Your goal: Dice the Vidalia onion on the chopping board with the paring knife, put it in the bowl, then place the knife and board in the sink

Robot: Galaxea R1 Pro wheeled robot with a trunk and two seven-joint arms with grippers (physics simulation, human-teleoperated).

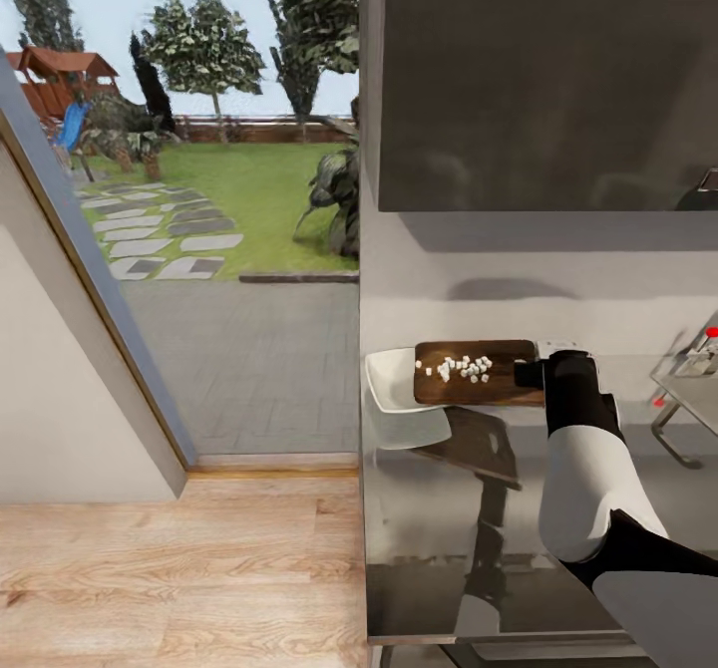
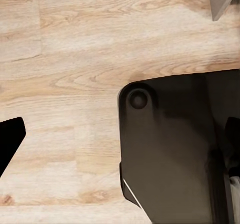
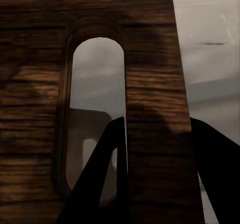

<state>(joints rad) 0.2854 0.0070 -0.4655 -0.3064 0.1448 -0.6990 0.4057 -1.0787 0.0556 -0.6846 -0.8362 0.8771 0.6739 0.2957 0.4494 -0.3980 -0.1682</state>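
Above the grey reflective worktop (image 1: pixel 449 538), the dark-brown rectangular wooden chopping board (image 1: pixel 477 372) is held up off the surface, roughly level, its shadow and reflection visible on the worktop below. Right gripper (image 1: pixel 529 374) grips the board's right short edge; right arm's white and black forearm rises from lower right of the head view. Right wrist view: board (image 3: pixel 150 83) fills the shot close up, slot handle (image 3: pixel 97 119) showing grey through it, one dark finger (image 3: pixel 100 179) behind the slot side and the other finger (image 3: pixel 215 164) past the board's edge, so the strip between slot and edge sits clamped between them. Diced Vidalia onion (image 1: pixel 465 368), a cluster of tiny white cubes, lies on the board's top, around the middle. Shallow white squarish bowl (image 1: pixel 394 399) sits on the worktop at its left end, board's left end overhanging the bowl's rim. Grey steel sink (image 1: pixel 693 374) at far right edge, partly cut off, with a red dot on the tap (image 1: pixel 712 332). Small red mark on the worktop near the sink, too small to identify.

Left wrist view: light wood floor (image 2: pixel 75 58), dark robot base (image 2: pixel 170 149) and a black finger tip (image 2: pixel 10 139) at the frame edge; cannot tell whether left gripper is parted or closed.
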